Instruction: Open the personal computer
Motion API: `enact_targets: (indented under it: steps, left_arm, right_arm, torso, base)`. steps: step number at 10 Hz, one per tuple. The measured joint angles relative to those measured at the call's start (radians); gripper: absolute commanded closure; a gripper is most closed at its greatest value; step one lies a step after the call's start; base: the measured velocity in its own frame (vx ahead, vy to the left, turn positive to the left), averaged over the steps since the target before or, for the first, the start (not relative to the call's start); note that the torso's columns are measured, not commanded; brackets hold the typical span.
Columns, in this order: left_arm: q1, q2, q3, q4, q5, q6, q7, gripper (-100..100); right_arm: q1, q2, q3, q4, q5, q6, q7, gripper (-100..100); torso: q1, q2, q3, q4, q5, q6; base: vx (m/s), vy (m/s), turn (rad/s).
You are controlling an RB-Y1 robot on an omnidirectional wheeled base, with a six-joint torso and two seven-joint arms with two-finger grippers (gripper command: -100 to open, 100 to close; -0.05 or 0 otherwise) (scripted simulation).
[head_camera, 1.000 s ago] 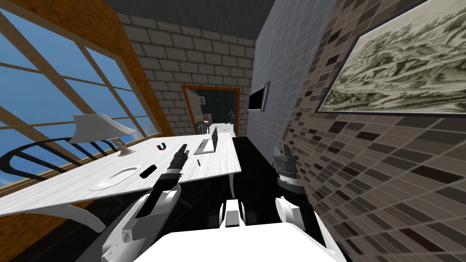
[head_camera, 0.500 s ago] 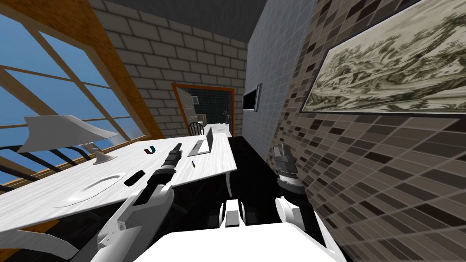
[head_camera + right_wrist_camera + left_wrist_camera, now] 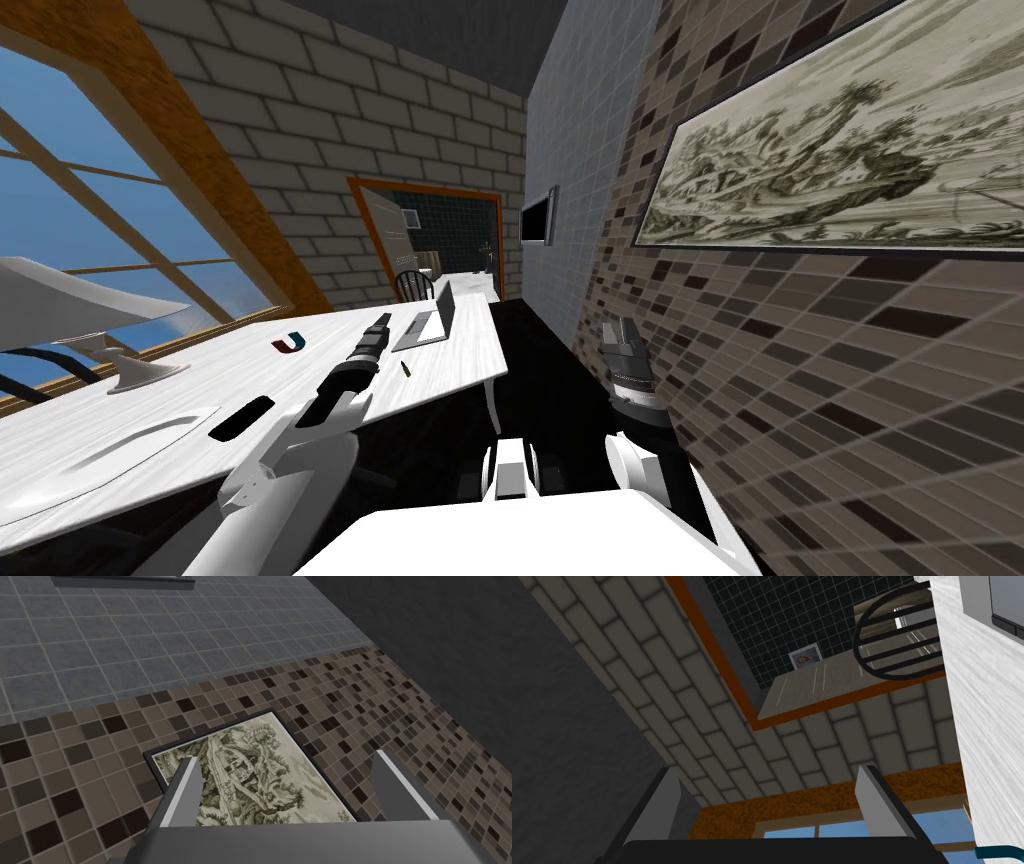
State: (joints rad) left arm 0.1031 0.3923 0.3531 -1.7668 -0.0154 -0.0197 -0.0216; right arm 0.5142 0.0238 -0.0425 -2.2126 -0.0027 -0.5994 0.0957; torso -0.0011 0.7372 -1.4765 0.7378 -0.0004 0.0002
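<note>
Holding the left gripper low over the white table, spread wide and empty, with a small pen near it. Facing the laptop farther along the table, past that gripper, lid up. Holding the right gripper by the tiled wall, wide open too.
</note>
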Motion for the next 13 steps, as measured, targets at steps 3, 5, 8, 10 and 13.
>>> enact_targets:
  steps: [3, 5, 8, 10, 13]
  left_arm:
    - [-0.030, 0.023, 0.028, 0.033, -0.010, 0.070, -0.003, -100]
    - [-0.053, 0.038, 0.048, 0.053, -0.021, 0.126, -0.007, -100]
    - [-0.097, 0.056, 0.074, 0.080, -0.044, 0.220, -0.016, -100]
    - [-0.117, 0.064, 0.089, 0.098, -0.058, 0.270, -0.021, -100]
    - [-0.155, 0.077, 0.107, 0.117, -0.079, 0.340, -0.031, -100]
  right_arm:
    - [0.000, 0.000, 0.000, 0.000, 0.000, 0.000, 0.000, 0]
    - [0.000, 0.000, 0.000, 0.000, 0.000, 0.000, 0.000, 0]
    - [0.000, 0.000, 0.000, 0.000, 0.000, 0.000, 0.000, 0]
    - [0.000, 0.000, 0.000, 0.000, 0.000, 0.000, 0.000, 0]
    - [0.000, 0.000, 0.000, 0.000, 0.000, 0.000, 0.000, 0]
  torso:
    - [0.003, 0.001, 0.001, 0.000, 0.001, 0.000]
    - [0.000, 0.000, 0.000, 0.000, 0.000, 0.000]
    - [0.001, 0.000, 0.000, 0.000, 0.000, 0.000]
    - [0.001, 0.001, 0.001, 0.000, 0.000, 0.000]
    - [0.002, 0.001, 0.001, 0.000, 0.000, 0.000]
  base:
    - [0.017, -0.048, -0.103]
    - [0.034, -0.066, -0.168]
    - [0.050, -0.073, -0.152]
    - [0.045, -0.066, -0.109]
    - [0.035, -0.051, -0.105]
